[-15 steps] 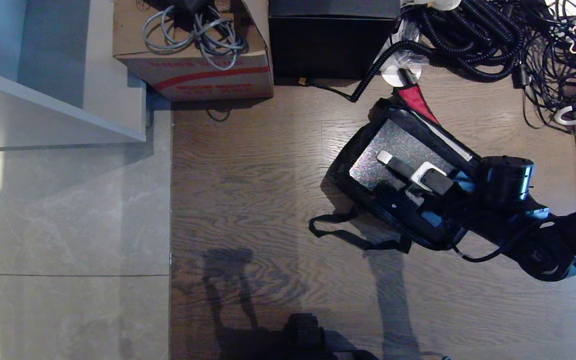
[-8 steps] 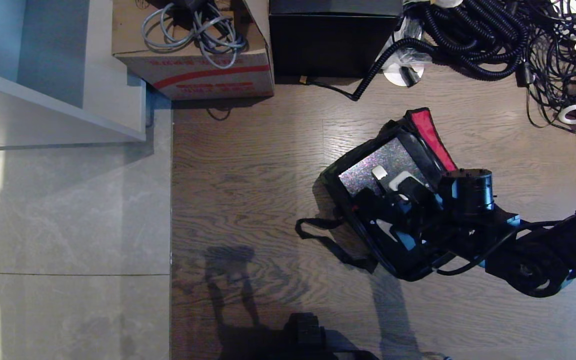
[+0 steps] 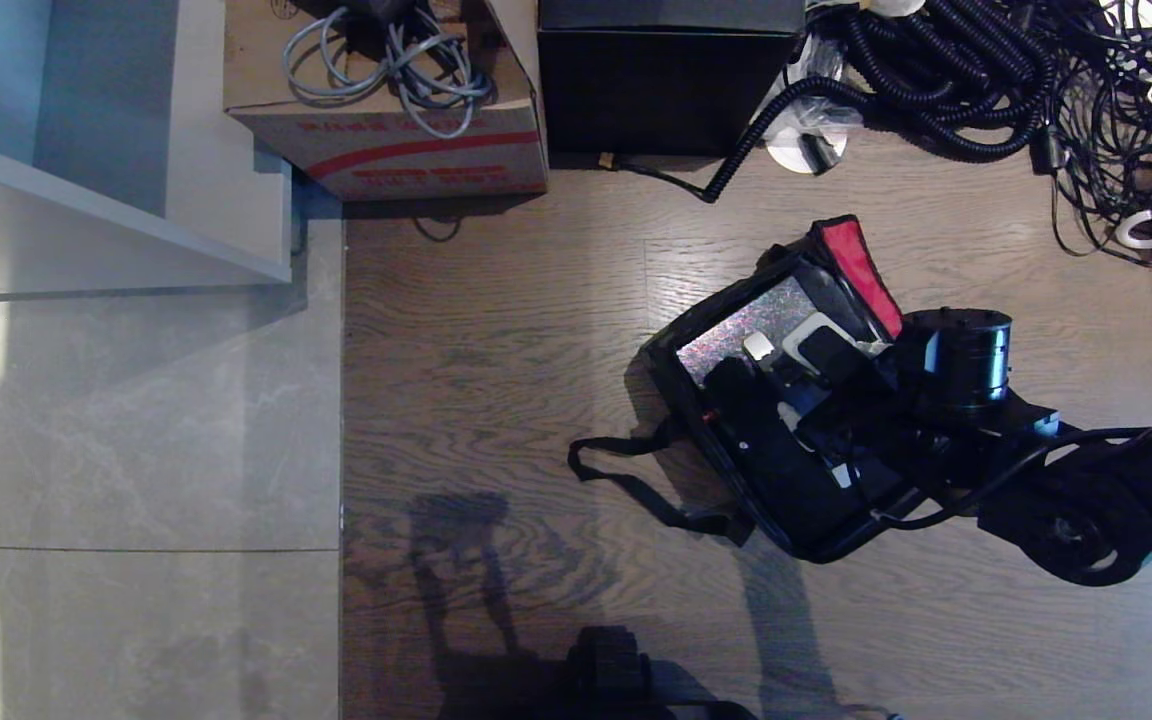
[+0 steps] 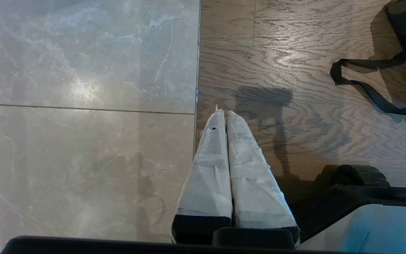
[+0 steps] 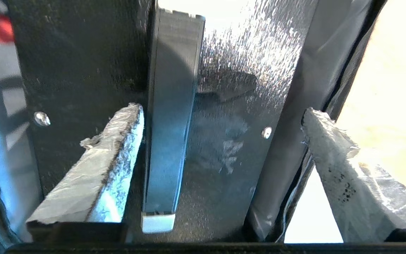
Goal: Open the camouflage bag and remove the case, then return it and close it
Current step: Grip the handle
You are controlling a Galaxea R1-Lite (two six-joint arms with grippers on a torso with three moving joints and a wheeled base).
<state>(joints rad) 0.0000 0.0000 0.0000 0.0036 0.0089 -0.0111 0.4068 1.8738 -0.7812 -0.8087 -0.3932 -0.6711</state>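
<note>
The camouflage bag (image 3: 786, 480) lies open on the wooden floor, its red flap lining (image 3: 858, 272) raised at the far side. The case (image 3: 736, 340) sits inside it, glittery face up. My right gripper (image 3: 804, 372) hovers over the case's handle. In the right wrist view this gripper (image 5: 220, 111) is open wide. The black bar handle (image 5: 169, 123) lies just inside one finger (image 5: 118, 148). The other finger (image 5: 333, 158) is beyond the bag's grey inner wall (image 5: 294, 134). My left gripper (image 4: 224, 113) is shut and empty above the floor. The strap (image 3: 636, 485) trails off the bag to the left.
At the back stand a cardboard box (image 3: 386, 140) with grey cables and a black cube box (image 3: 666, 80). Coiled black cables (image 3: 946, 80) pile at the back right. A white cabinet edge (image 3: 116, 210) and grey tiles (image 3: 136, 450) fill the left.
The bag with the case has shifted nearer and to the left, and the red flap now stands closer to the arm. My right gripper's fingers have spread apart off the handle.
</note>
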